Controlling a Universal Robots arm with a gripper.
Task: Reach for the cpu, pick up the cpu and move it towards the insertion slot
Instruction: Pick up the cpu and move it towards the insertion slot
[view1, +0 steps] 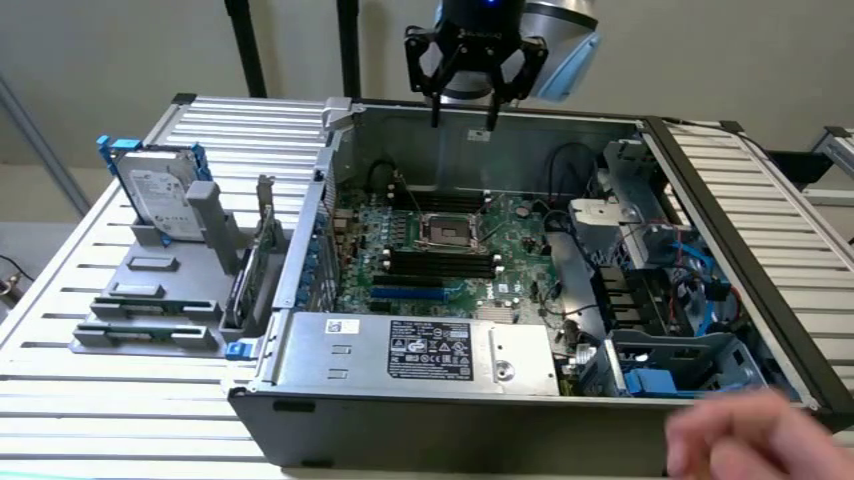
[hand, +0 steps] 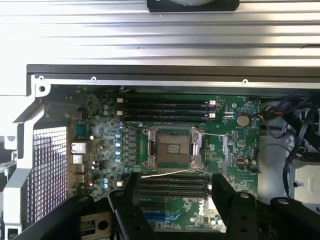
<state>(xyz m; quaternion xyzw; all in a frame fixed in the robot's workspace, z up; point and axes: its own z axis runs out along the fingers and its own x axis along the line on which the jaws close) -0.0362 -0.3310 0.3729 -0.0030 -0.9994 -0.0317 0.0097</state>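
Claw (view1: 463, 122): suspended above the motherboard in the open computer case (view1: 400, 415), clear of all parts. Its fingers (hand: 131, 197) stand wide apart, with nothing between them and nothing touched.

Insertion slot (view1: 451, 232): on the green motherboard (view1: 514, 250), about straight below the claw and well apart from it. From the wrist camera, the slot (hand: 172, 147) lines up with the gap between the two fingers, its metal frame around a dark centre. The long black memory slots (hand: 172, 186) lie on either side of the insertion slot.

Cpu: location cannot be determined from either view.

Hard drive (view1: 158, 195): upright in a grey fixture, far to the exterior view's left of the claw.

A person's hand (view1: 754, 440), blurred, is at the front corner of the case, well away from the claw.
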